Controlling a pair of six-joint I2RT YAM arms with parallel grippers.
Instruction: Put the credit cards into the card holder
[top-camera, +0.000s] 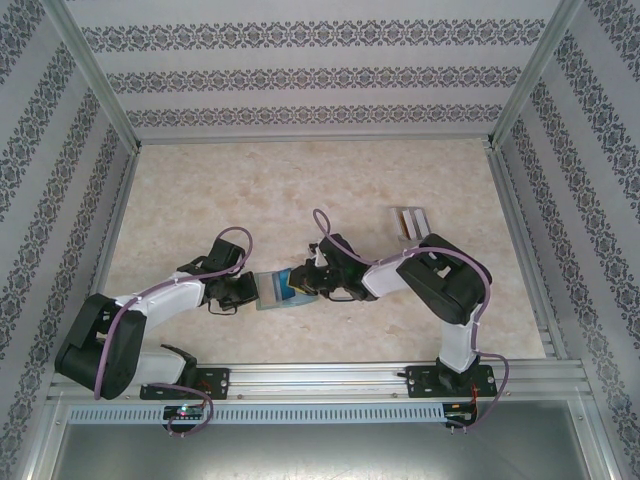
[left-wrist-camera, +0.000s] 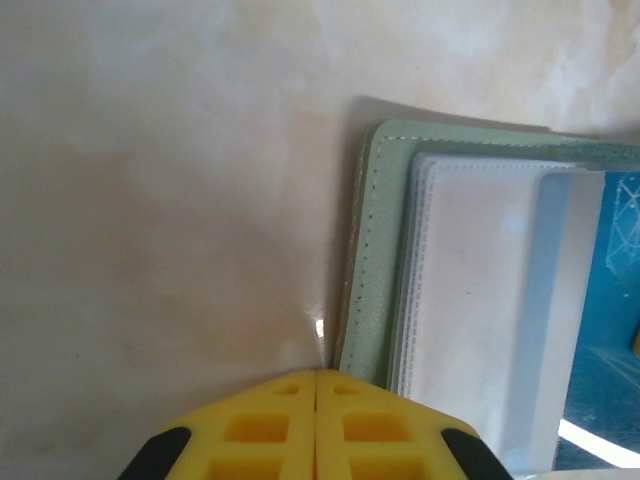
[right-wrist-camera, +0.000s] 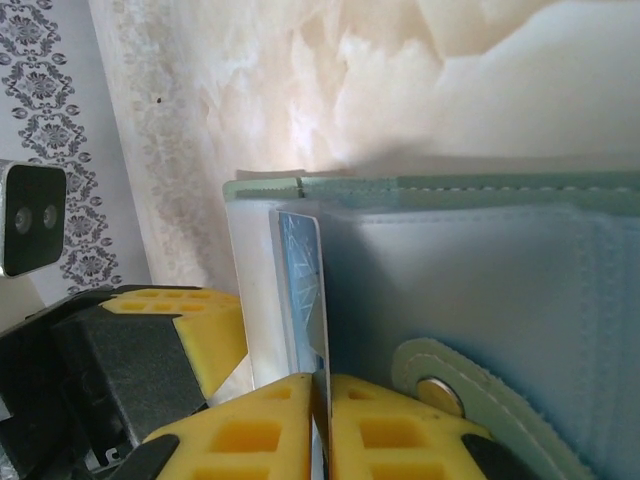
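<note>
Table: beige marble-look top (top-camera: 300, 180), patterned wallpaper walls (top-camera: 320, 70) on three sides, metal rail (top-camera: 330, 375) along the near edge where the arms are bolted.

Card holder (top-camera: 272, 290): sage-green bifold, lying open and flat on the table, right between the two grippers. Green cover (left-wrist-camera: 375, 250) with stitched edge just ahead and to the right of the left fingertips; frosted pockets (left-wrist-camera: 480, 300) stacked on top of it.

Left gripper (left-wrist-camera: 317, 395): closed up, yellow pads pressed flat against each other with nothing visible between them. Tips parked right at the near corner of the card holder; can't tell if actually touching it.

Right gripper (right-wrist-camera: 322, 400): clamped on the blue card, yellow pads on either side of it.

Blue card (right-wrist-camera: 300, 270): standing on edge between the right fingers, running straight out ahead of the tips, far part looks tucked under a frosted pocket. From the left wrist view, seen through the pocket on the far right (left-wrist-camera: 620, 260).

Closing tab (right-wrist-camera: 500, 420): pale green, round metal snap on it, flopped over just right of the right fingertips.

Other cards (top-camera: 410, 221): one tan, one whitish, well beyond the right gripper toward the back of the table, well apart from the card holder. Too small to tell how they're sitting.
</note>
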